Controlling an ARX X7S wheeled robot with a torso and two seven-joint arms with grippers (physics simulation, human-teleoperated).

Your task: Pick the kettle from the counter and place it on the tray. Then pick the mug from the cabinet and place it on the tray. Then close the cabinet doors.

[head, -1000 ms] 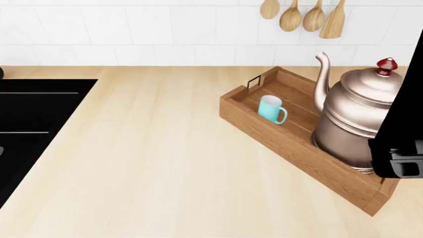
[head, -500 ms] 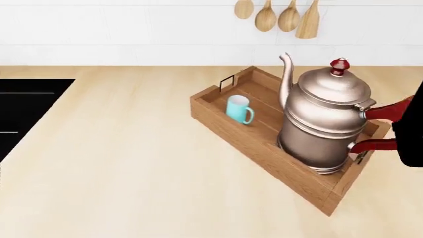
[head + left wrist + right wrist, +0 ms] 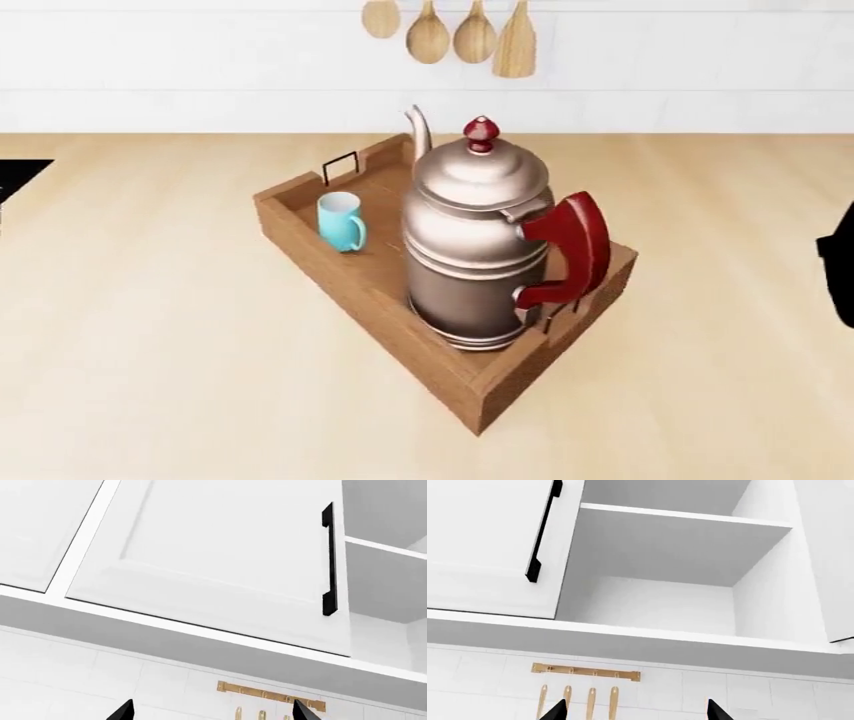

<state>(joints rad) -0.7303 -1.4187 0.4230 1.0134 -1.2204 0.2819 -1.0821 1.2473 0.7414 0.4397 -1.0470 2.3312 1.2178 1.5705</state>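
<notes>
Both my left claw (image 3: 210,711) and right claw (image 3: 637,711) gape empty toward the open cabinet (image 3: 694,600), while kettle (image 3: 474,245) and mug (image 3: 340,221) stand in the tray (image 3: 334,292) on the desk (image 3: 160,330).

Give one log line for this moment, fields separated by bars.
kettle on tray | mug on tray | cabinet open | both pincers open, empty

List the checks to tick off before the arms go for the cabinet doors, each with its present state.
1. Kettle upright inside the tray: ok.
2. Mug upright in the tray, apart from the kettle: ok.
3. Cabinet shelf bare in the part shown: ok.
4. Left door closed: ok.
5. Right door closed: not ok, swung open.
6. Left gripper and right gripper empty and open: ok.
</notes>
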